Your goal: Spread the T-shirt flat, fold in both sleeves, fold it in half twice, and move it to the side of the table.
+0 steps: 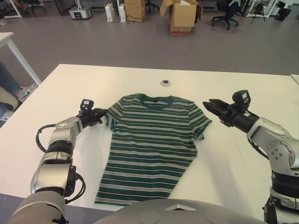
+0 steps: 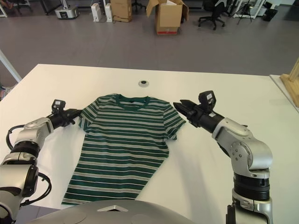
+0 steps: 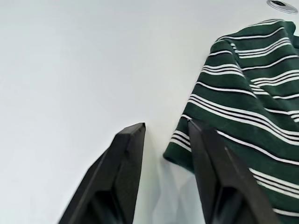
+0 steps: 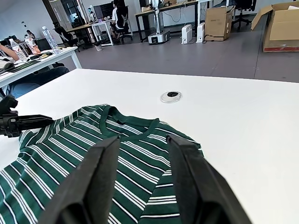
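Observation:
A green T-shirt with white stripes (image 1: pixel 152 140) lies face up and spread flat on the white table (image 1: pixel 233 163), collar toward the far edge. My left gripper (image 1: pixel 103 113) rests low on the table at the tip of the shirt's left sleeve (image 3: pixel 180 150). It is open, and the sleeve hem lies by one of its fingers (image 3: pixel 205 144). My right gripper (image 1: pixel 209 105) is open and hovers just beyond the right sleeve (image 1: pixel 201 122), apart from the cloth. In the right wrist view the collar (image 4: pixel 133 122) shows past its fingers (image 4: pixel 105 163).
A round cable grommet (image 1: pixel 165 83) is set in the table beyond the collar. Bare table stretches to both sides of the shirt. A wooden frame (image 2: pixel 293 79) stands off the table's right edge. Another table (image 1: pixel 7 41) stands at the far left.

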Controlling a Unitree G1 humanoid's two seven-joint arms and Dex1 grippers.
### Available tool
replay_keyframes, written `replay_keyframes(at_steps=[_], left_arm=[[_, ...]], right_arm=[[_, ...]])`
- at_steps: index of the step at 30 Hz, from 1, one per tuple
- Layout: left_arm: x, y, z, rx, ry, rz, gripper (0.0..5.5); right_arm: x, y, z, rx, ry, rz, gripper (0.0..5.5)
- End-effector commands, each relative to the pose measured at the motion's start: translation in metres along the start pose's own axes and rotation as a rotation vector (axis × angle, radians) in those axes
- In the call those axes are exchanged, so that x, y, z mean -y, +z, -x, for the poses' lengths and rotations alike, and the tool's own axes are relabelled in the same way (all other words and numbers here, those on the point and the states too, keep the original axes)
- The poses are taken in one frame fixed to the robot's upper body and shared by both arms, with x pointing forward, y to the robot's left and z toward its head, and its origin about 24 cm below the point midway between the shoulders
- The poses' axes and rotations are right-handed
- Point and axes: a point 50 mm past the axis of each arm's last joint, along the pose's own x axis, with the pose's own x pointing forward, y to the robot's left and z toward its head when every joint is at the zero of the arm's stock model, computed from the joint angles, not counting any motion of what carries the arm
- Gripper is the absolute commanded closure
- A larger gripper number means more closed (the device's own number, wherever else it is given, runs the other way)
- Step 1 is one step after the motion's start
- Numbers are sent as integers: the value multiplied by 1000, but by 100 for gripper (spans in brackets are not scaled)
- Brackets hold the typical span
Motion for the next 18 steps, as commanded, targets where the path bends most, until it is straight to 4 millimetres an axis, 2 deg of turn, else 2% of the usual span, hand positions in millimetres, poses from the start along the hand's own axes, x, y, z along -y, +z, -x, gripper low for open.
replay_keyframes(at_steps=[1, 5, 15, 18], left_arm=[[7, -8, -3, -41, -38, 23, 383], [7, -11, -1, -52, -29, 23, 383], [9, -23, 4, -79, -25, 14, 547], [7, -19, 4, -41, 17, 11, 547]], right_arm=[[6, -4, 2, -14, -37, -20, 366], [8, -5, 2, -15, -50, -17, 366], [9, -4, 4, -9, -58, -12, 366], [9, -5, 3, -9, -57, -14, 366]])
